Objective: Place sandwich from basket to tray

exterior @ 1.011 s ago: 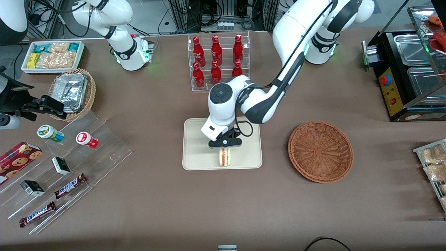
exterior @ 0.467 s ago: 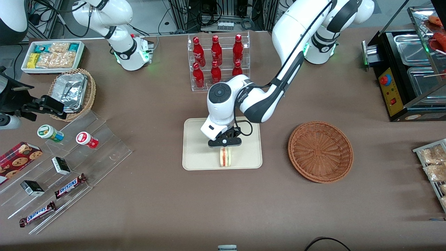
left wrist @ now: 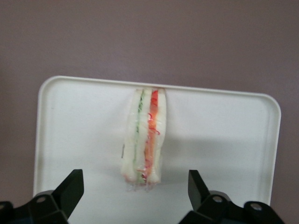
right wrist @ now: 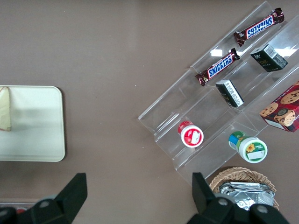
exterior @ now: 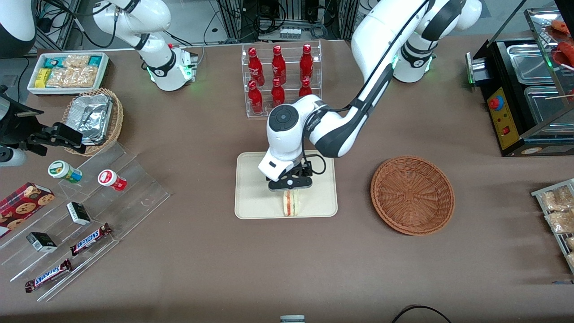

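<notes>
My hand (left wrist: 135, 193) hangs open above the sandwich (left wrist: 144, 140), which stands on edge at the tray (left wrist: 224, 140) rim nearest the front camera; it could topple.

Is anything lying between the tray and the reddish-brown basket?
No. In the front view only bare brown tabletop separates the tray from the basket. The sandwich stands on the tray, with the open tool just above it.

Tray (right wrist: 37, 140) on brown bench (right wrist: 117, 56), sandwich (right wrist: 4, 109) at its edge; clear stepped rack (right wrist: 205, 116) w/ snacks nearby.
</notes>
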Action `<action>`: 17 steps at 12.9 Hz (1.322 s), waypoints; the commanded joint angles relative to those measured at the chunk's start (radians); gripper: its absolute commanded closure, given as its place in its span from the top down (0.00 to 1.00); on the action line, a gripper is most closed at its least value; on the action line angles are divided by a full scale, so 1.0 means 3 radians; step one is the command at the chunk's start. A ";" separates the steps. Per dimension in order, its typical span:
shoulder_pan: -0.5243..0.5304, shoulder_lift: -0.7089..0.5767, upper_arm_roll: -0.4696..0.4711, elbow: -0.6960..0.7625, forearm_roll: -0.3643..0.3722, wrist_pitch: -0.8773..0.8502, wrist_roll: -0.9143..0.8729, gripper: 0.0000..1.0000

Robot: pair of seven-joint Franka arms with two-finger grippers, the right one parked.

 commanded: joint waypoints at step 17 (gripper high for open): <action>0.2200 -0.2547 0.0227 -0.0936 -0.0830 -0.2123 0.2797 0.99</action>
